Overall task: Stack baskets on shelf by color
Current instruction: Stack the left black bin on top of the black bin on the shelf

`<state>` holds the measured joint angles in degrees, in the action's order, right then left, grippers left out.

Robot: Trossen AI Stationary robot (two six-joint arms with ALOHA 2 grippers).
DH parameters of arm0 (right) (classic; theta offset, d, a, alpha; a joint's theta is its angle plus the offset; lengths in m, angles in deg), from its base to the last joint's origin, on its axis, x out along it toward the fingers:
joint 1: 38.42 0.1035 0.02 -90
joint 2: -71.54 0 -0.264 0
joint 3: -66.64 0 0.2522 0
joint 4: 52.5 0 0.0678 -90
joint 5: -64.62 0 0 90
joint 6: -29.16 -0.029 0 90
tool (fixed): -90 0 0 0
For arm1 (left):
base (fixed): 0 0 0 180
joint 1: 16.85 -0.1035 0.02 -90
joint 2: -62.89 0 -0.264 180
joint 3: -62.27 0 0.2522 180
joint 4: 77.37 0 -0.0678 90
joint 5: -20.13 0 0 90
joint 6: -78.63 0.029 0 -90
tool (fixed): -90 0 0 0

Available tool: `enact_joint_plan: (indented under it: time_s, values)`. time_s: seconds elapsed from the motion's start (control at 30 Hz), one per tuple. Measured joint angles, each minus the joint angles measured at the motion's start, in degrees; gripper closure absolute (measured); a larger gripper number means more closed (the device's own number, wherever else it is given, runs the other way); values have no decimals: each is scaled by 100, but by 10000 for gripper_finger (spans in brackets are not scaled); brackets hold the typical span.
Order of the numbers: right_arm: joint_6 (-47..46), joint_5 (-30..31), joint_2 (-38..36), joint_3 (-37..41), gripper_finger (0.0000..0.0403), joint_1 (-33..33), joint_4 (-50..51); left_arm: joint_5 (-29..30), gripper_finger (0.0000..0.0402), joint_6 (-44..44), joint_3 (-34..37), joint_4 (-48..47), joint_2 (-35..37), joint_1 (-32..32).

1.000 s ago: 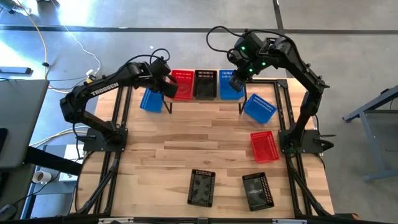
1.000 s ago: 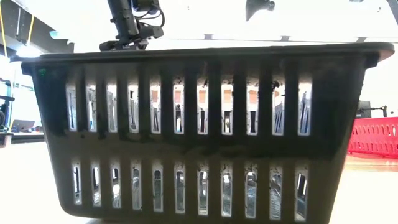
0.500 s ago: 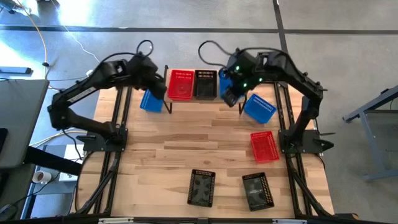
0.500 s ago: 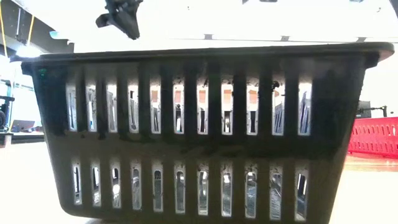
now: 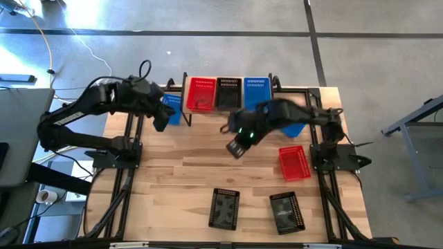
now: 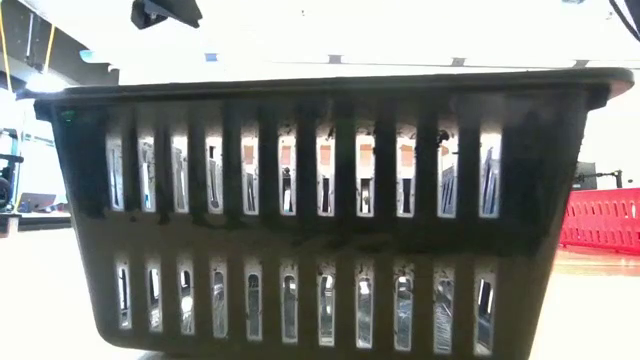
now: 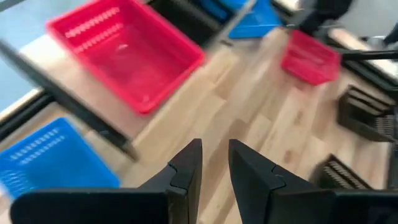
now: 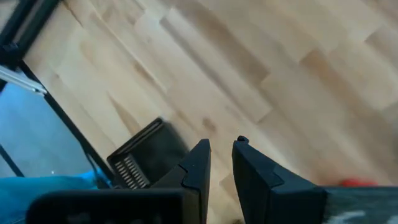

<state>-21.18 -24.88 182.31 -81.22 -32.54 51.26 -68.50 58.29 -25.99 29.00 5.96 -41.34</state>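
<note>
On the shelf [image 5: 228,109] at the table's far edge stand a red basket [image 5: 201,93], a black basket [image 5: 229,93] and a blue basket [image 5: 257,90]. A blue basket [image 5: 171,107] rests on the table left of the shelf, and my left gripper [image 5: 160,116] hovers by it, open by a narrow gap [image 7: 214,163]. My right gripper [image 5: 237,146] hangs over the table's middle, also open by a narrow gap [image 8: 221,155], touching nothing. On the table lie another blue basket [image 5: 296,128], partly under the right arm, a red basket [image 5: 293,162] and two black baskets [image 5: 224,207] [image 5: 286,212].
The low view is filled by the side wall of a black basket [image 6: 320,200], with a red basket [image 6: 600,220] at its right. Bare wood [image 5: 187,162] lies between the shelf and the near black baskets. The arm bases stand at the table's left and right edges.
Both grippers have drawn back from the shelf. The left one moved from the red basket toward the table's left edge, to the blue basket there. The right one swung from the shelf's blue basket toward the near edge, out over the table's middle. The baskets stayed in place.
</note>
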Motion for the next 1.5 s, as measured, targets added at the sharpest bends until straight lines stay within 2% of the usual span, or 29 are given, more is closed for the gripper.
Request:
enact_joint_plan:
  time_s: [0.4,0.7,0.87,1.27,1.5]
  values:
    - [-2073,-3,833,2,348,1203,2,-2,332,65,494,505,384,836]
    - [-3336,47,1234,2,348,1797,-29,34,332,109,494,758,538,1003]
    - [-3723,56,1456,2,347,2020,-182,34,332,106,494,756,565,1003]
    - [-4667,307,1899,-2,277,2428,-466,34,332,104,494,743,561,1003]
    - [-5159,246,2314,-2,274,2617,-626,32,332,99,494,743,559,1003]
